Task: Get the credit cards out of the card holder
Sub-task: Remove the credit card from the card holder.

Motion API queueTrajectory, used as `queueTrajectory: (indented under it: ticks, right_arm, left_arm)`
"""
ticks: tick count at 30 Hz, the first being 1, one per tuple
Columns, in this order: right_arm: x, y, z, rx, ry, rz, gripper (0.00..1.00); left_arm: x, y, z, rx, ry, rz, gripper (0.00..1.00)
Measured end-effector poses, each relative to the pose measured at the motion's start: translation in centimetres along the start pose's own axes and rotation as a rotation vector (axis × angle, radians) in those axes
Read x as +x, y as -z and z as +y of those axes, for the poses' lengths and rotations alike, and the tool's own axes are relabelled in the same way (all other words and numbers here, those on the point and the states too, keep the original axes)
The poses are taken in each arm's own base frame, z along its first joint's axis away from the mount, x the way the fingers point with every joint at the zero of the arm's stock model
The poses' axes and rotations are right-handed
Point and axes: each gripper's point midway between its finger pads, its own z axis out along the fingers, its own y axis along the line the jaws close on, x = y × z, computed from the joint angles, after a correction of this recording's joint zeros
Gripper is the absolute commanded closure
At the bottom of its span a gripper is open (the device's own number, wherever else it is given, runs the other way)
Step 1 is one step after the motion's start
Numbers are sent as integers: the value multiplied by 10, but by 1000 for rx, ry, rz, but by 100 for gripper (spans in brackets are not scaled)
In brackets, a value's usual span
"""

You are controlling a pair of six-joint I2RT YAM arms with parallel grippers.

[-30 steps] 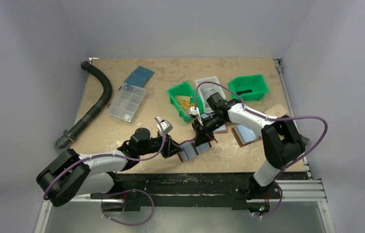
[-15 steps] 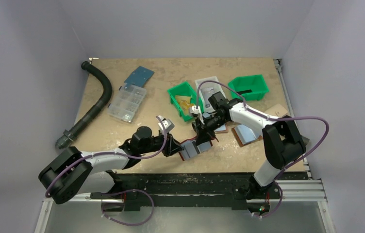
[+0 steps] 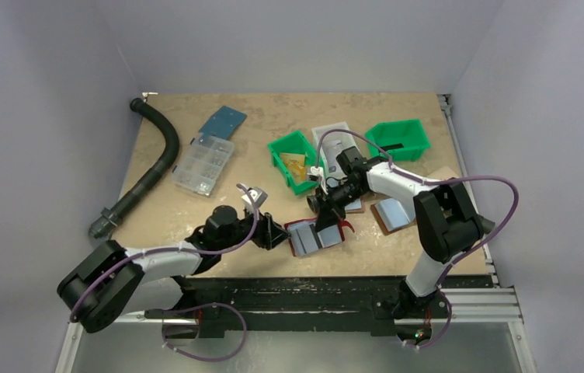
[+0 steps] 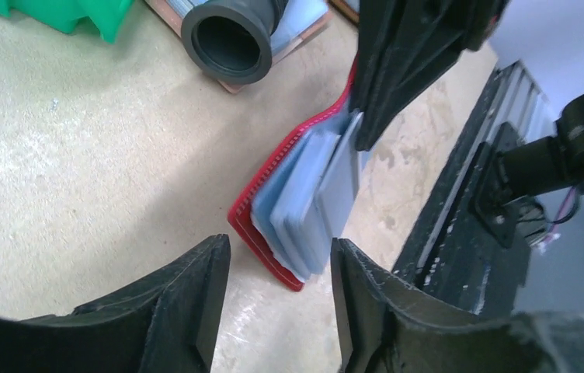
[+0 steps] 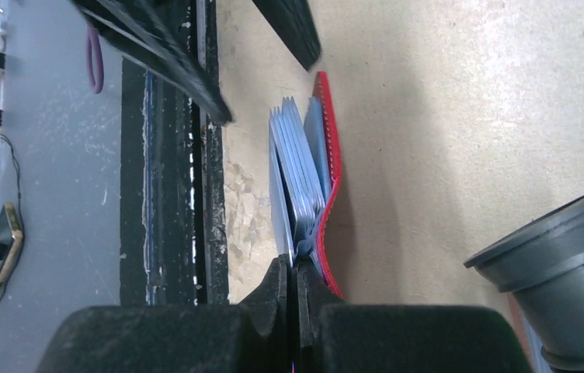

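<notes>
Saw the right gripper pinched shut on a thin pale blue-grey leaf at one end of the card holder, right beside its red cover. Could not tell whether that leaf was a card or a pocket. Found the left gripper with its fingers spread and nothing between them, just left of the holder, pointed at its lower end and apart from it.

Found the holder close to the near edge of the tan table, about midway along it, between the two grippers. Noted a dark red outside with a ribbed bright red rim, half-open like a book. Counted several pale blue-grey credit cards and pockets fanned out from the spine, overlapping, their edges too close together to tell apart. Saw the right gripper's black fingers covering the far end of those leaves, and the black rail of the table just beyond the holder on the near side.

Noted a brown folder with a pale blue inside lying open to the right, and a second one partly hidden under the right arm. Saw two green bins farther back, the left one holding yellow-orange bits. Saw a clear compartment box, a blue plate and a black corrugated hose well apart at the far left.
</notes>
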Motion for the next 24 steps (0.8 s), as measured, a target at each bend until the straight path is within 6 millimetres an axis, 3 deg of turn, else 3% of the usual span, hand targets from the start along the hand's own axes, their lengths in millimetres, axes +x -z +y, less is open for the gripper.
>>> queueTrajectory:
  ticks: [6,10,15,20,24]
  right_arm:
    - [6,-1,1,-34,-64,0,100]
    - [2,-1,6,-57,-69,-15,100]
    - [-2,-1,11,-84,-79,-36,100]
    - [-5,0,15,-111,-93,-56,100]
    - [-7,2,18,-126,-103,-71,100]
  left_arm:
    - [-26,25,-14,14,57,-150,27]
    - [-39,37,-26,59,139,-241,26]
    - [-44,38,-36,109,254,-277,27]
    - [-33,25,-53,163,310,-243,24]
    - [-17,15,-50,144,336,-197,22]
